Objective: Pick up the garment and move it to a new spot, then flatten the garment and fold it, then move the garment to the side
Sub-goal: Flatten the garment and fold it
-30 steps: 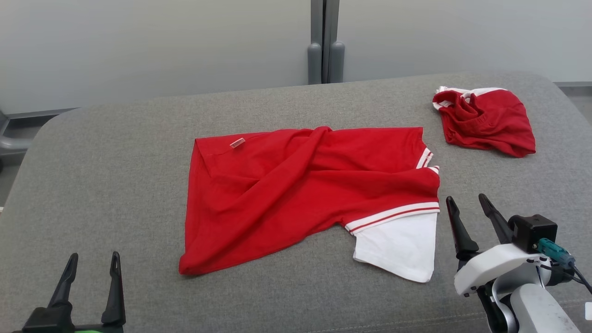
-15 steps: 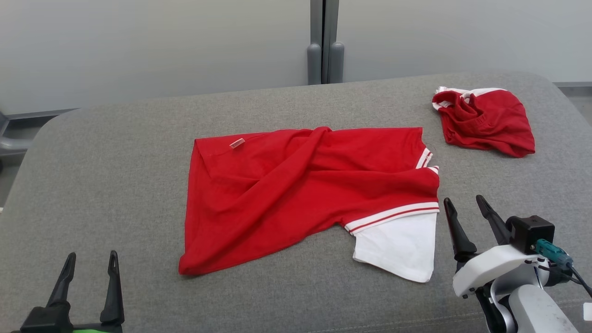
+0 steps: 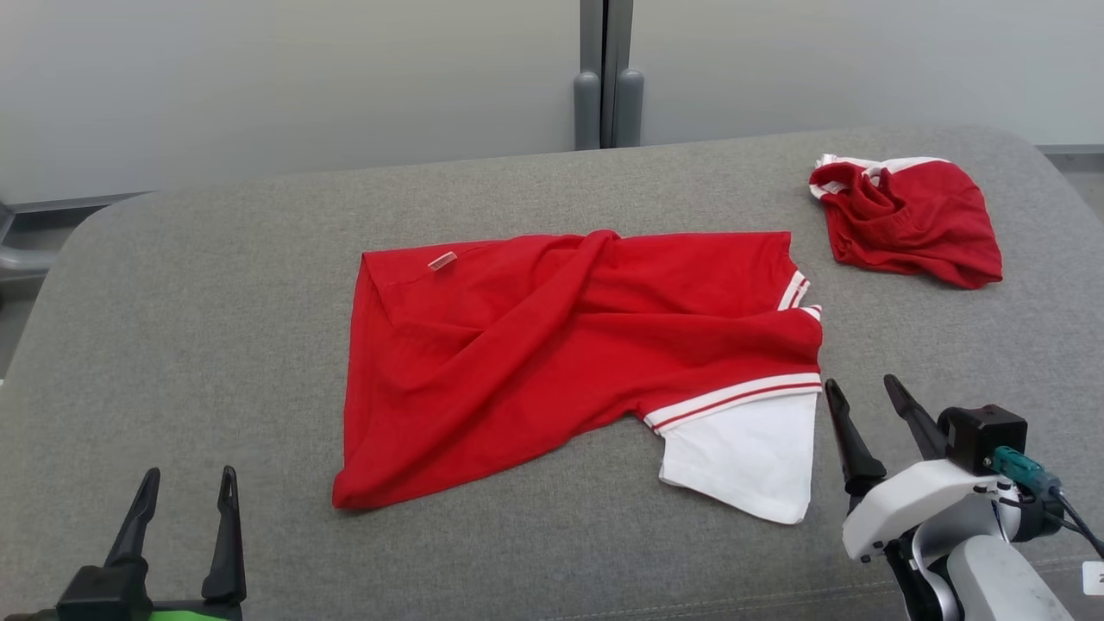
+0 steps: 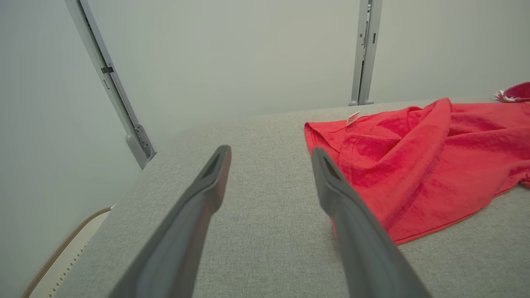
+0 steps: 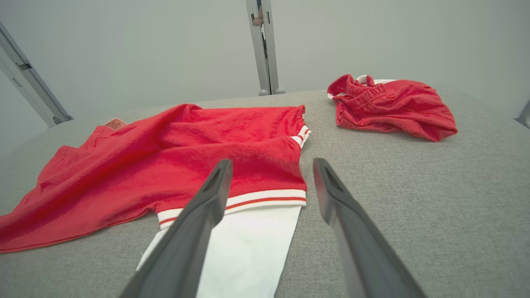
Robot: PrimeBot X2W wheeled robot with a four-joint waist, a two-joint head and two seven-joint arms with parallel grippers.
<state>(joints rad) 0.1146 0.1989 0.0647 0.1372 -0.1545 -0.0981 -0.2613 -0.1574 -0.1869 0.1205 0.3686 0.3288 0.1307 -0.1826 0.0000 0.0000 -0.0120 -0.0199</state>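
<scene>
Left claw (image 3: 191, 471) nudged rightward, right claw (image 3: 859, 379) back – both spread, empty – garment (image 3: 561, 345) tag (image 3: 442, 261) unreadable

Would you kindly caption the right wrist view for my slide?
Open right gripper beside white sleeve of red shirt.

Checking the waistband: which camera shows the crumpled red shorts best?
Right wrist view: the shorts lie whole and near, waistband gathers clear. Head view shows them whole but smaller; left wrist view catches one edge.
</scene>
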